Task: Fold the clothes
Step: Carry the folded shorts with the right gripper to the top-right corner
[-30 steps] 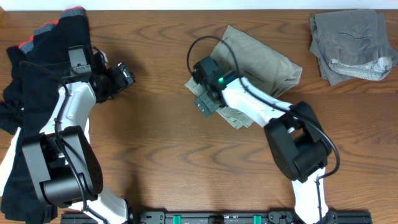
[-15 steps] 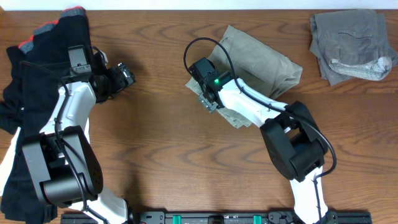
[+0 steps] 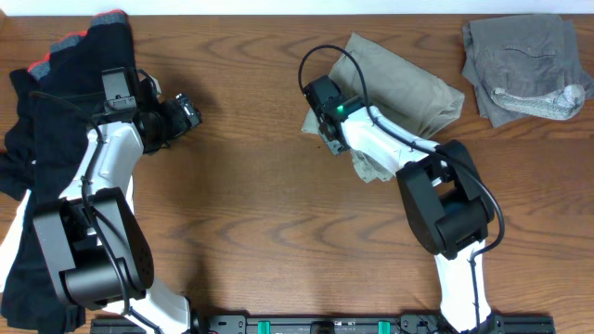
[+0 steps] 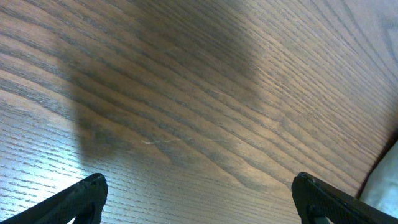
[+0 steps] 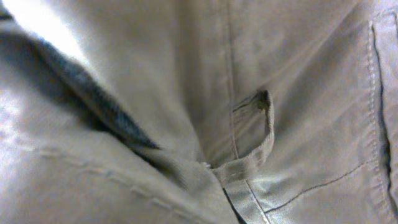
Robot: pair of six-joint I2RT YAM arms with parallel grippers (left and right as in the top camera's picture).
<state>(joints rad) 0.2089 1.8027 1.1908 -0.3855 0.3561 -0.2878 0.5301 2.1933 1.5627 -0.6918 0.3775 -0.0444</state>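
Note:
The khaki-beige shorts [image 3: 408, 88] lie bunched at the table's upper middle. My right gripper [image 3: 327, 130] is at their left edge, shut on a fold of the cloth. Khaki fabric [image 5: 124, 74] with a belt loop [image 5: 258, 143] fills the right wrist view and hides the fingers. My left gripper [image 3: 186, 113] hangs open over bare wood beside the black garments with red-grey trim [image 3: 56, 93]. In the left wrist view that gripper [image 4: 199, 193] has nothing between its dark fingertips [image 4: 90, 190].
Grey shorts [image 3: 524, 65] lie crumpled at the far right corner. The black pile spreads down the left edge under the left arm, with a white garment [image 3: 7, 269] at the lower left. Bare wooden table [image 3: 251, 213] lies between the two arms.
My right gripper went from open to shut on the shorts' edge and moved right and slightly back, dragging the shorts with it. The left arm has not moved.

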